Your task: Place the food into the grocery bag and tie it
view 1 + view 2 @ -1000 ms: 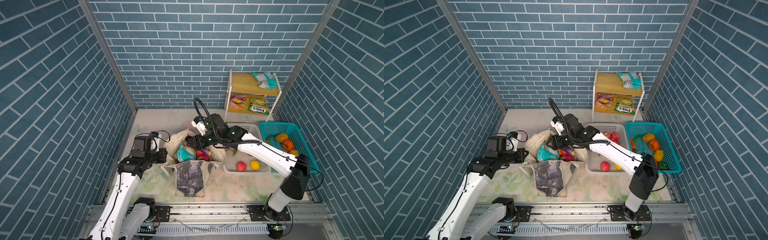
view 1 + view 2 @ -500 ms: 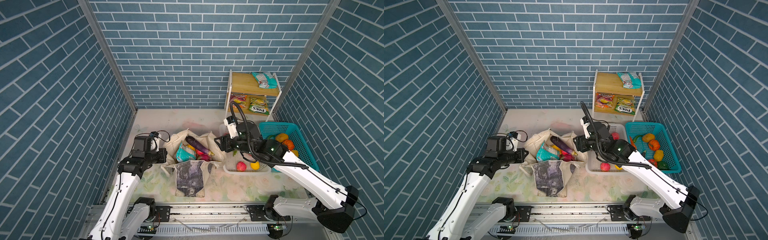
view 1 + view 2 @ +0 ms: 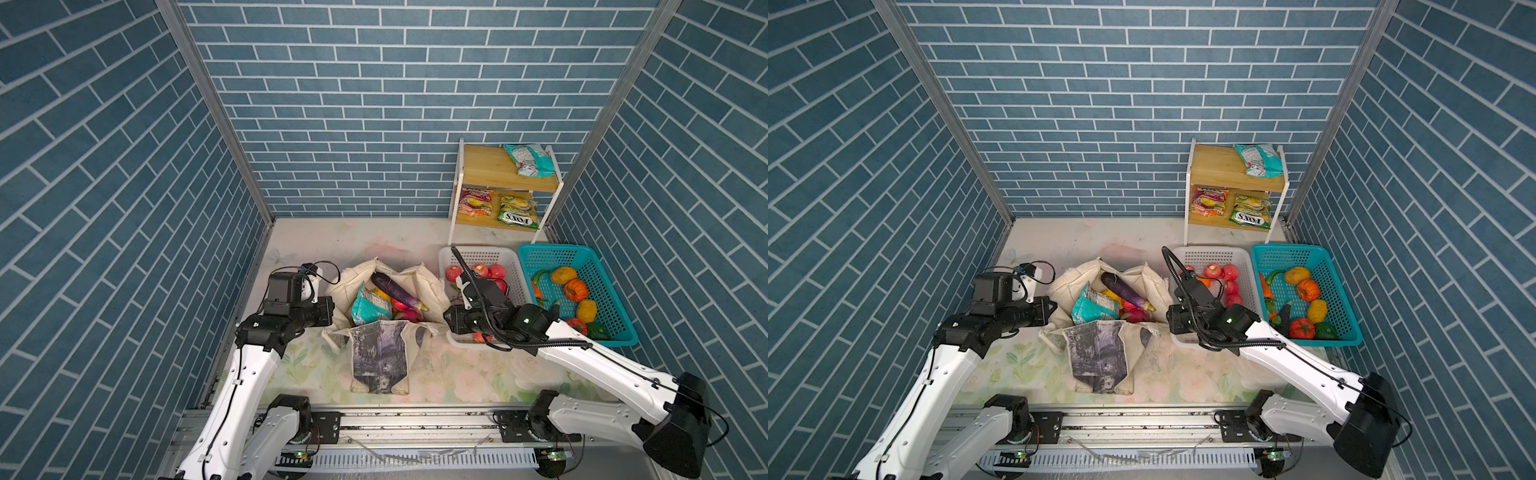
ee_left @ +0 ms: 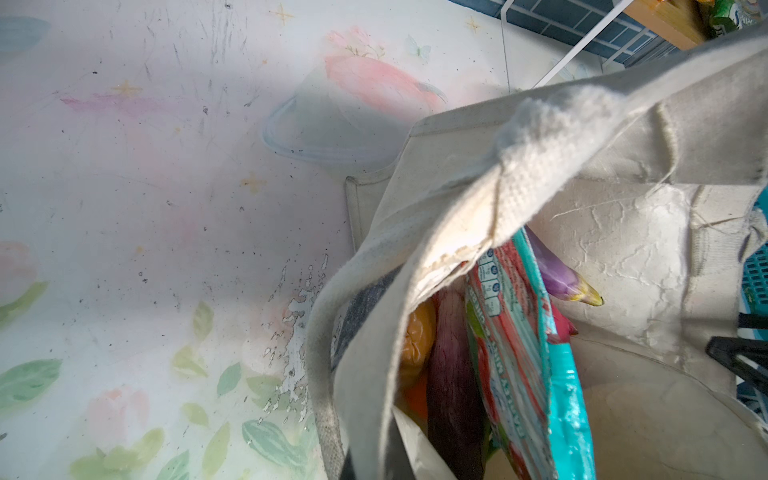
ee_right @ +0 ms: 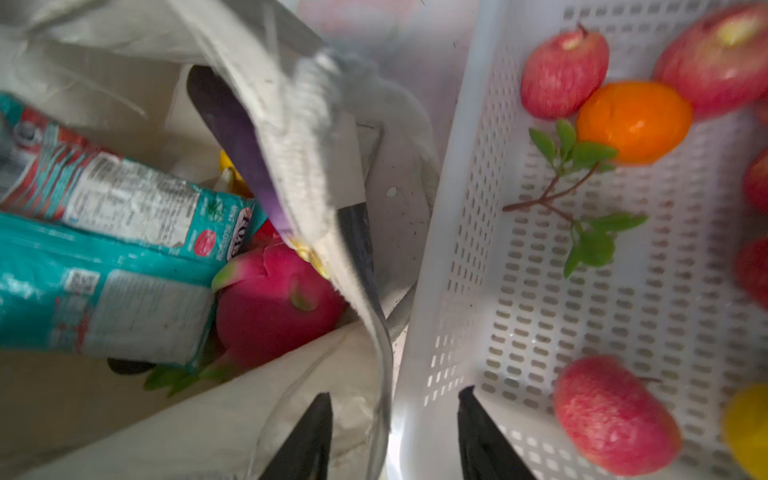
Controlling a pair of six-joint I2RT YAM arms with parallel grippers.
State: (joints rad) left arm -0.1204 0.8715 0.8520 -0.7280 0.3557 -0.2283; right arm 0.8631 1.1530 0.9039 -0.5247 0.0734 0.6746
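Nearest, the grocery bag (image 3: 378, 357) is slumped, its mouth held open by the left gripper (image 3: 331, 311), clamped on the left rim (aubergine (image 3: 395, 291) and teal packet (image 3: 370, 305) already inside). The right gripper (image 5: 397, 392) is seen parted and empty, straddling bag rim and white basket (image 5: 457, 208) wall. Risk: basket wall could be pinched with the cloth and dragged, apples (image 5: 563, 75) spilled.

Aubergine (image 3: 395, 291) in bag (image 3: 430, 282), left of basket (image 3: 482, 250)

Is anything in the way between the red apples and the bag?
Yes. The white basket's side wall stands between the red apples and the grocery bag right beside it. The bag's mouth is open.
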